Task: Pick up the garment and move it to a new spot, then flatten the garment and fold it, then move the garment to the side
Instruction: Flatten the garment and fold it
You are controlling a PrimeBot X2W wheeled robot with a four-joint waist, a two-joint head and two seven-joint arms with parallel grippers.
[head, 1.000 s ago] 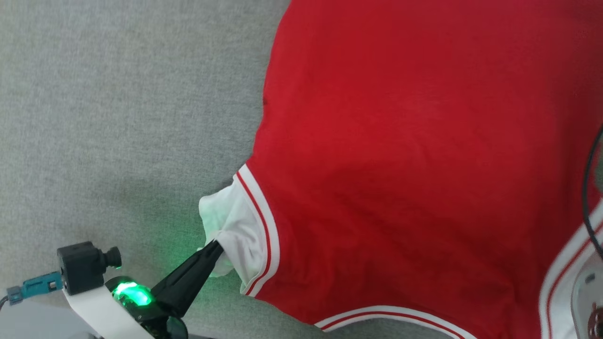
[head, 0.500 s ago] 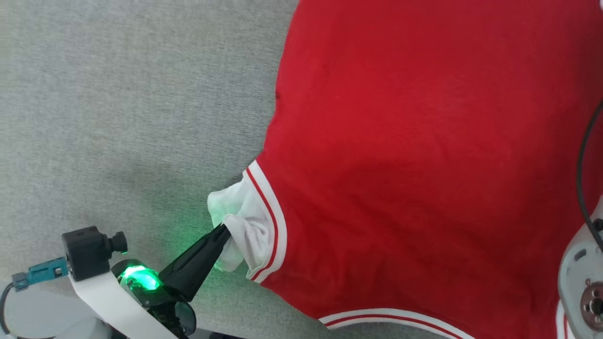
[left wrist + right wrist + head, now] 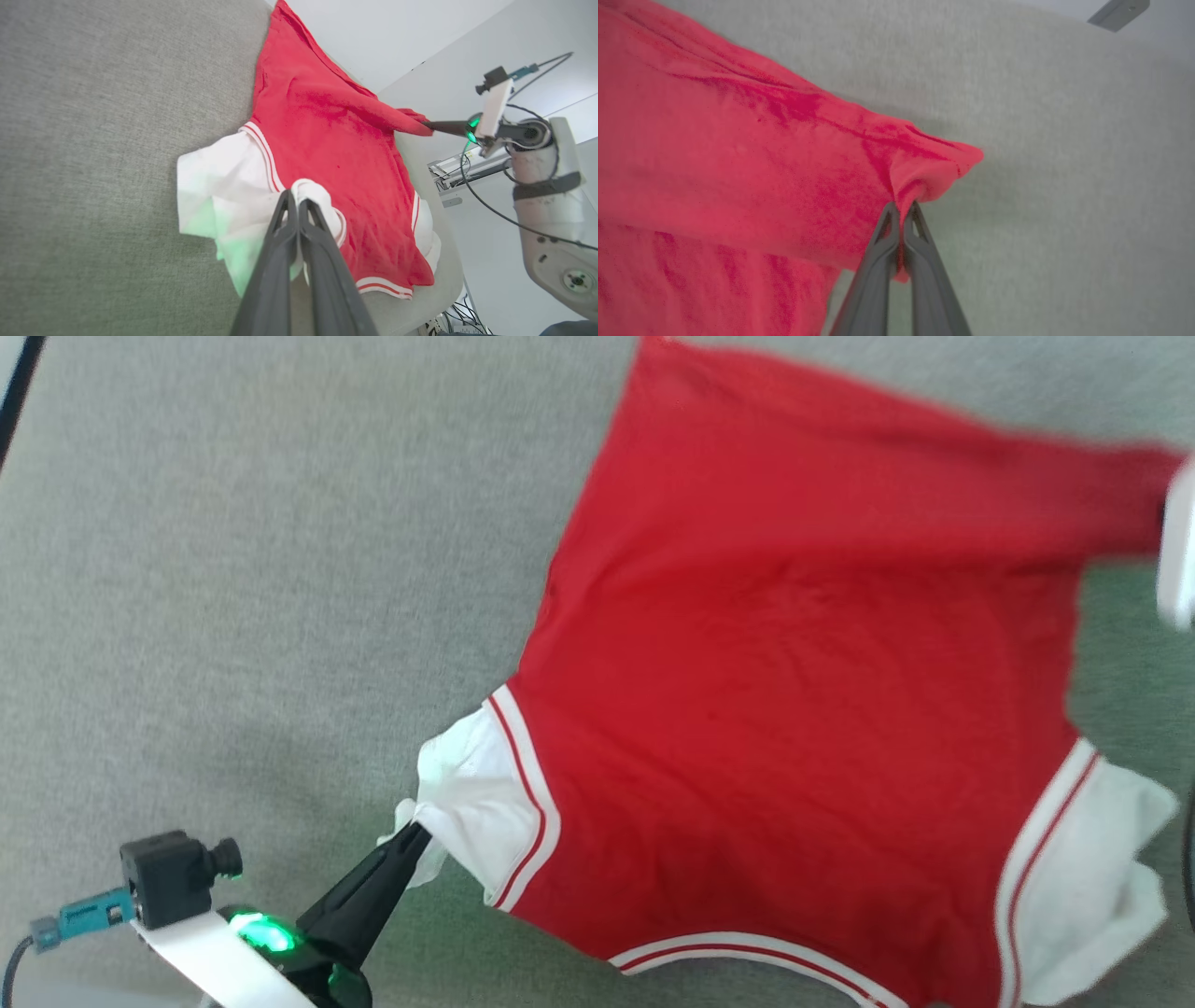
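Lying spread on the grey fabric surface (image 3: 233, 569), the garment (image 3: 794, 691) shows a red side up. Left gripper (image 3: 415, 829) fingers pinch its white sleeve panel tight; right gripper (image 3: 901, 210) fingers clamp a red corner

The head view looks steeply down on the grey surface (image 3: 233, 569), with the left gripper (image 3: 415, 829) at its lower left. The left wrist view looks along its fingers, across the garment (image 3: 327, 140) to the right gripper (image 3: 427, 124). The right wrist view sits close behind its fingertips; all share the garment.
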